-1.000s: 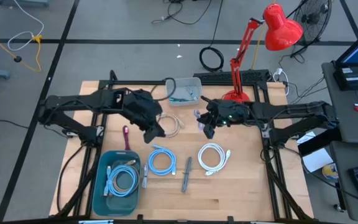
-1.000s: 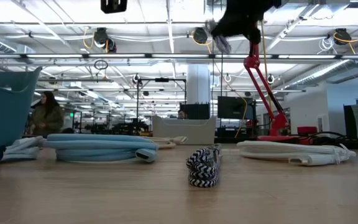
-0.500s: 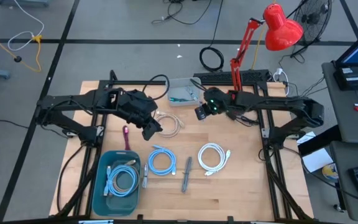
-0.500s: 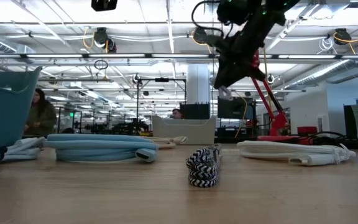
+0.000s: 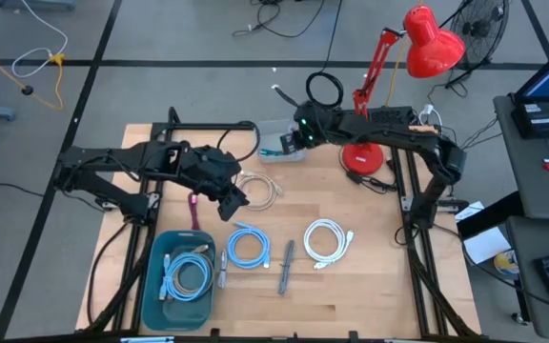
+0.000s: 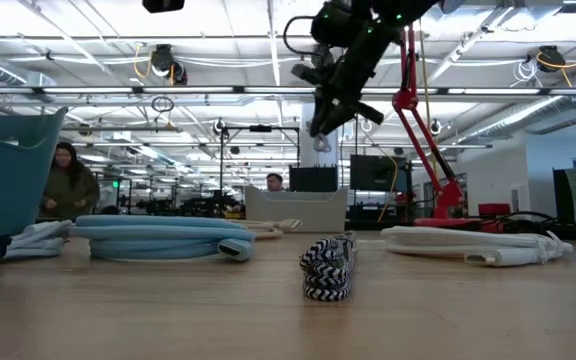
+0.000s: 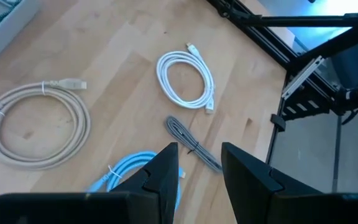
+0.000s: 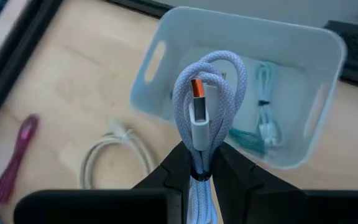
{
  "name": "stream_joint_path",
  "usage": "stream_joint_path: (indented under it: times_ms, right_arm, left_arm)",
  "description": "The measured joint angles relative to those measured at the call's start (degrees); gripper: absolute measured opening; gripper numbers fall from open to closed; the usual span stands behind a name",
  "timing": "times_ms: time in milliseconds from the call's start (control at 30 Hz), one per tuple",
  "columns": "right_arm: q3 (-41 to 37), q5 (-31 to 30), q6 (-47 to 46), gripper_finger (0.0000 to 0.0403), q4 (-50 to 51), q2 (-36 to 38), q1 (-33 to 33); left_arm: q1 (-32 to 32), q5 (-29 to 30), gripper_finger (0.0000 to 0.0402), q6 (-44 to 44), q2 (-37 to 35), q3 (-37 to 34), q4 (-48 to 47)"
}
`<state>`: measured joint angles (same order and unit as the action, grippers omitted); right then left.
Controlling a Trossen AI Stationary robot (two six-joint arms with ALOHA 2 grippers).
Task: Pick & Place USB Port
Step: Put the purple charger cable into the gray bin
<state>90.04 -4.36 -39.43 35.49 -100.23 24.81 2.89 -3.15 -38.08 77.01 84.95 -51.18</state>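
The right gripper [image 8: 199, 163] is pinched tight on a looped lavender USB cable [image 8: 209, 102], plug end up, and holds it above the pale grey bin [image 8: 247, 43] at the far middle of the table [image 5: 370, 286], where a couple of cables already lie. So the pick looks done and only the drop into that bin seems left. The left gripper [image 7: 197, 163] waits with fingers apart and empty over the middle-left, near the beige coil [image 7: 33, 124].
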Motion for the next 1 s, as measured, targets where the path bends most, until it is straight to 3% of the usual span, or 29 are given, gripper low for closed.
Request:
stream_joint_path:
  times_ms: [300, 800, 1000]
  right_arm:
    - [6.11, 0.2, 0.95, 0.0043, 0.84, -6.23, 3.81]
    - [6.12, -0.44, 2.61, 0.0043, 1.07, -10.79, 6.12]
    - [6.12, -3.38, 3.07, 0.0043, 1.07, -10.64, 6.97]
  left_arm:
    - [3.38, 2.26, 0.0124, -1.49, 0.0, 0.0, -0.13]
    - [6.04, 4.35, 0.0124, -2.97, 0.0, 0.0, -2.82]
    - [6.19, 4.76, 0.0124, -2.97, 0.0, 0.0, -2.84]
